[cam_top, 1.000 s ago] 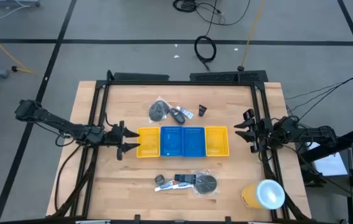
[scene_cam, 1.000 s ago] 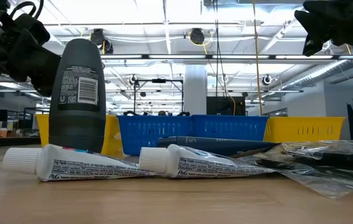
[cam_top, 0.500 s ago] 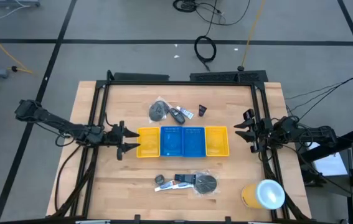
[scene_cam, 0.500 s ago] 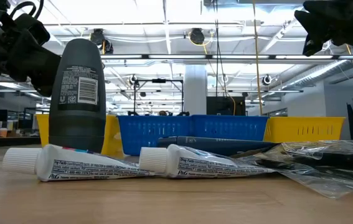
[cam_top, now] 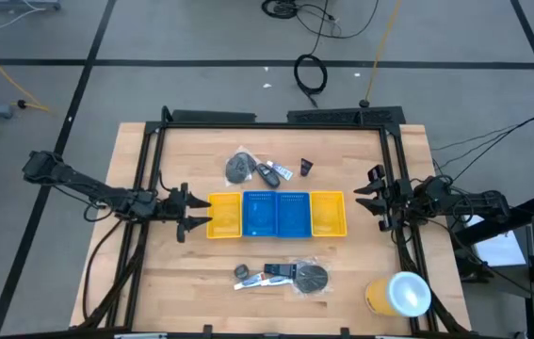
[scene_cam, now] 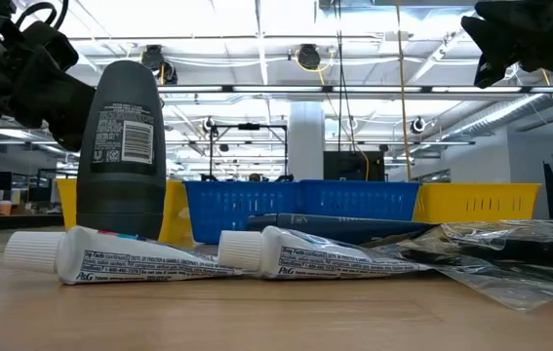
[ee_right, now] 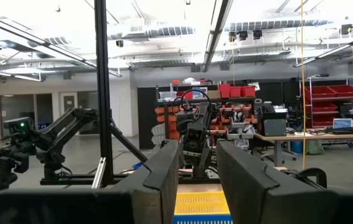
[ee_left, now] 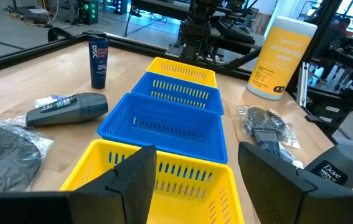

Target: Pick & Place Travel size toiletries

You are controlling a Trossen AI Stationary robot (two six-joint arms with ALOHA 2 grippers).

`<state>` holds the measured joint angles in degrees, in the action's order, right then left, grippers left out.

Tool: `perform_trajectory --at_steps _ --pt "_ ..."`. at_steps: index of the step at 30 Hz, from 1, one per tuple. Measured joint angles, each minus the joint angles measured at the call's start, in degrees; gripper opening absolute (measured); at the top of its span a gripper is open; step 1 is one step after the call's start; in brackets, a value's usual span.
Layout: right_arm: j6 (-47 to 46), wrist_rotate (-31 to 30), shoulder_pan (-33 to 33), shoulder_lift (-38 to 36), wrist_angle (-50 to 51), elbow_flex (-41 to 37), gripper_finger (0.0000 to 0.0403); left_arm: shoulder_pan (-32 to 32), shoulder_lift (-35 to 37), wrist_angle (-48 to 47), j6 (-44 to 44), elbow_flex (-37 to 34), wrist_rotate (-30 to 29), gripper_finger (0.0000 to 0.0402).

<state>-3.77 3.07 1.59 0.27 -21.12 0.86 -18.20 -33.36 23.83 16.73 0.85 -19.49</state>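
Two groups of travel size toiletries lie on the wooden table. The far group is a grey mesh pad (cam_top: 239, 167), a dark bottle (cam_top: 268, 173) lying on its side and a small dark tube (cam_top: 306, 167) standing on end. The near group is a dark bottle (scene_cam: 120, 146) standing upright, two white tubes (scene_cam: 130, 261) lying flat and a bagged mesh pad (cam_top: 311, 279). My left gripper (cam_top: 198, 215) hovers open at the left end of the tray row, its fingers (ee_left: 132, 180) just short of the nearest yellow tray (ee_left: 164, 177). My right gripper (cam_top: 368, 198) waits open near the table's right edge, raised and empty.
A row of trays crosses the table's middle: yellow (cam_top: 224, 215), two blue (cam_top: 275, 214), yellow (cam_top: 328, 213). A large yellow-and-white cylinder (cam_top: 398, 294) stands at the near right corner. A black frame (cam_top: 163, 141) runs along the table's sides and far edge.
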Motion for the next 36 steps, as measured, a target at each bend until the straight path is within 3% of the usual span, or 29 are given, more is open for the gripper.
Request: perform_trajectory --at_steps 14,26,29,33,36 --pt "0.05 -0.02 0.01 0.0 -2.28 -0.02 0.0102 0.15 0.0 0.73 0.0 -0.01 -0.17 0.0228" --pt "-1.47 -0.16 0.01 0.39 -7.16 -0.02 0.0102 0.15 0.01 10.74 0.35 -0.01 -0.55 0.0228" --pt "-1.14 -4.92 0.02 1.76 -10.29 0.0 0.0101 0.13 0.02 12.05 -0.98 -0.01 -1.95 0.0228" --pt "1.11 -16.08 0.0 7.39 -10.67 1.75 0.0096 0.15 0.02 12.49 -4.74 -0.01 -11.55 0.0228" --pt "1.44 -18.13 -0.1 14.7 -9.5 4.09 0.0096 0.17 0.0 12.42 -4.72 -0.01 -17.12 0.0228"
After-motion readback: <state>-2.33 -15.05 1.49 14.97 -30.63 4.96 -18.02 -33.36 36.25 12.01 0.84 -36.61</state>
